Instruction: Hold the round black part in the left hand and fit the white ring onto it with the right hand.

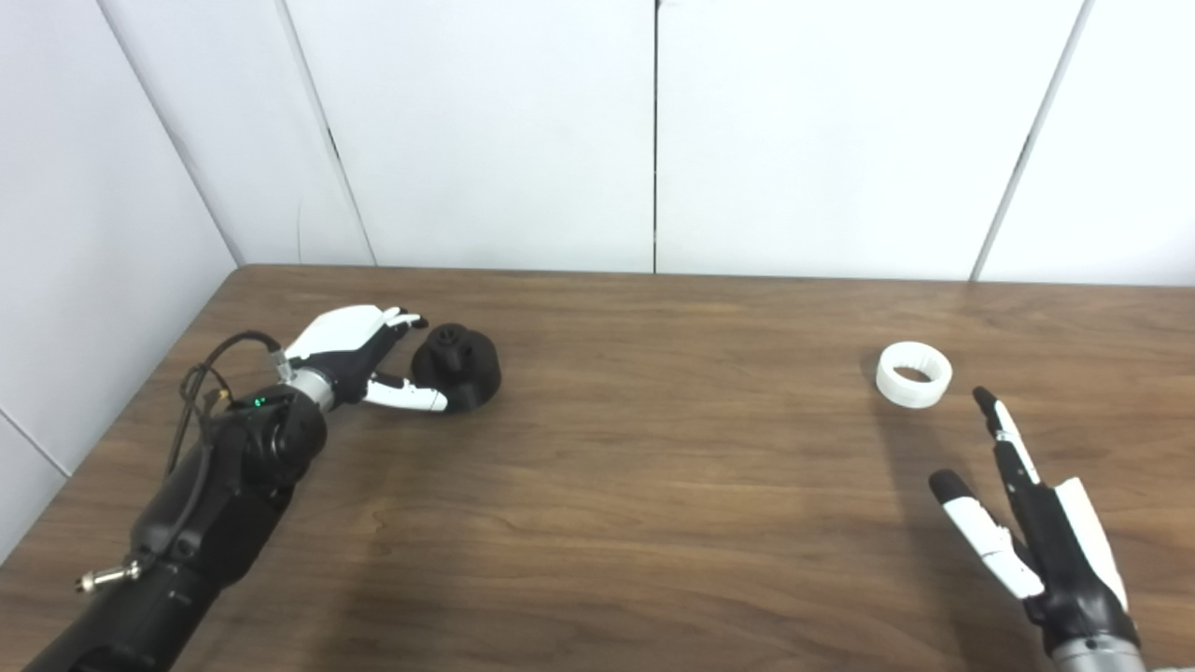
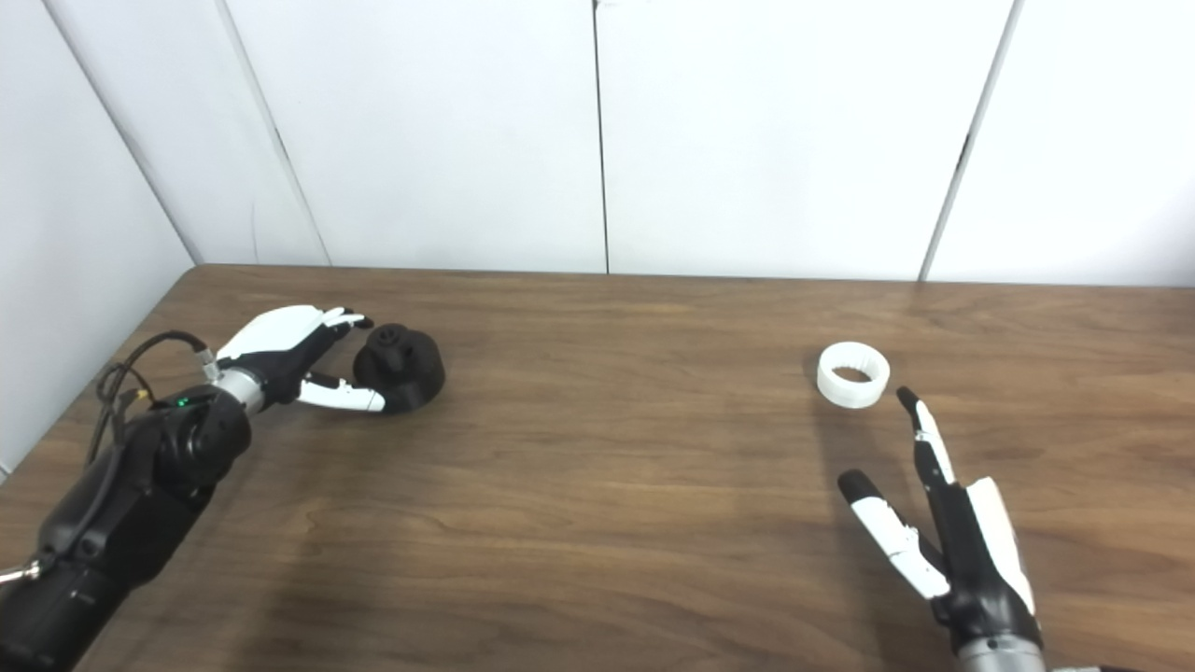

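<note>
The round black part (image 1: 457,366) rests on the wooden table (image 1: 653,485) at the left, a small knob on its top. My left hand (image 1: 359,359) lies just left of it, open, fingers at its far side and thumb at its near side, not clearly gripping. The white ring (image 1: 914,374) lies flat on the table at the right. My right hand (image 1: 1027,518) is open, nearer to me than the ring, its fingertips (image 1: 985,399) stopping a short way from it and holding nothing.
White wall panels (image 1: 653,140) close off the table's far edge and left side. The table's left edge (image 1: 140,392) runs close beside my left arm (image 1: 187,523). Bare wood (image 1: 672,420) stretches between the black part and the ring.
</note>
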You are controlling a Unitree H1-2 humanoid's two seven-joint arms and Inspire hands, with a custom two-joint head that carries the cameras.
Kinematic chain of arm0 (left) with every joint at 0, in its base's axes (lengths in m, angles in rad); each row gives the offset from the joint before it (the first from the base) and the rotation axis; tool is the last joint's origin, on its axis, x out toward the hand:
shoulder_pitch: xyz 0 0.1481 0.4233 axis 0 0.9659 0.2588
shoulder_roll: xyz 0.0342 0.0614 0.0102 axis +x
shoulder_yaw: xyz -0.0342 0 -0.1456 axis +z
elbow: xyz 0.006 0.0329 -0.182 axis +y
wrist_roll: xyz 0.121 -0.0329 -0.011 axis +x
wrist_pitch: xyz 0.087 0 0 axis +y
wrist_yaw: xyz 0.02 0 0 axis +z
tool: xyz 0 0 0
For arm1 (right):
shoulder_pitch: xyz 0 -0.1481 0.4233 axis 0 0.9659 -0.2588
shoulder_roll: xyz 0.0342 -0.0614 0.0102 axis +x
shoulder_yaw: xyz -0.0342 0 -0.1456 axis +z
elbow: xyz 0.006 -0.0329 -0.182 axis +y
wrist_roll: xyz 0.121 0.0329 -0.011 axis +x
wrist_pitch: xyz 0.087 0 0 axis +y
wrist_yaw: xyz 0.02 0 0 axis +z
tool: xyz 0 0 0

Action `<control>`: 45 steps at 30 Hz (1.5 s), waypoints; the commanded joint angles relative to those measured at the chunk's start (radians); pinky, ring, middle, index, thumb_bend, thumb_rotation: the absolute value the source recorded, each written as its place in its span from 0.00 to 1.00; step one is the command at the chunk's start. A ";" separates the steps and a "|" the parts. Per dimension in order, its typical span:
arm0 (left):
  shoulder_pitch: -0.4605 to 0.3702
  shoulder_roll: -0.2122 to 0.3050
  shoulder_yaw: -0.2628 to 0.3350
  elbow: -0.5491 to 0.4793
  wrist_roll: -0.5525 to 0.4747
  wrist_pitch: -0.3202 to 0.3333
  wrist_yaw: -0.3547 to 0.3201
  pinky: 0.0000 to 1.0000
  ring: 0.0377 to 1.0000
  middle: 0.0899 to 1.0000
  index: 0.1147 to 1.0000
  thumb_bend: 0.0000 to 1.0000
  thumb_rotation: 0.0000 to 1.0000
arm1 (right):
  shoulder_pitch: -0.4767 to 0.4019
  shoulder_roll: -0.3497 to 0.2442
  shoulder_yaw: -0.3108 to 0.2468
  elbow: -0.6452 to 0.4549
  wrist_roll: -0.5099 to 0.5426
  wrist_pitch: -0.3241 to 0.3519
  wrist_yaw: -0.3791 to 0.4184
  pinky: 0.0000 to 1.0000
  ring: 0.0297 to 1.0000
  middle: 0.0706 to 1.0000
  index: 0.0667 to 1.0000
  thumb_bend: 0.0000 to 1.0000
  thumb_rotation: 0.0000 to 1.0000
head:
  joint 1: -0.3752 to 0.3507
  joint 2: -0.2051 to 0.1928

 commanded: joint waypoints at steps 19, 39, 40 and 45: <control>-0.069 -0.014 0.008 0.018 -0.011 -0.029 0.035 1.00 1.00 1.00 0.90 1.00 0.61 | -0.020 -0.006 -0.018 -0.039 -0.018 -0.060 -0.033 1.00 1.00 1.00 1.00 0.72 0.95 | -0.002 -0.005; -0.067 -0.017 -0.001 0.026 0.001 -0.041 0.067 1.00 1.00 0.99 0.79 0.95 0.57 | -0.022 -0.019 -0.022 -0.046 -0.018 -0.067 -0.024 1.00 1.00 1.00 1.00 0.71 0.95 | 0.013 -0.007; -0.067 -0.017 -0.001 0.027 0.001 -0.041 0.070 1.00 1.00 0.99 0.78 0.95 0.57 | -0.021 -0.021 -0.021 -0.044 -0.020 -0.069 -0.024 1.00 1.00 1.00 1.00 0.71 0.96 | 0.013 -0.007; -0.067 -0.018 0.000 0.026 0.004 -0.036 0.081 1.00 1.00 0.99 0.76 0.90 0.52 | -0.021 -0.021 -0.022 -0.038 -0.011 -0.074 -0.024 1.00 1.00 1.00 1.00 0.72 0.95 | 0.015 -0.007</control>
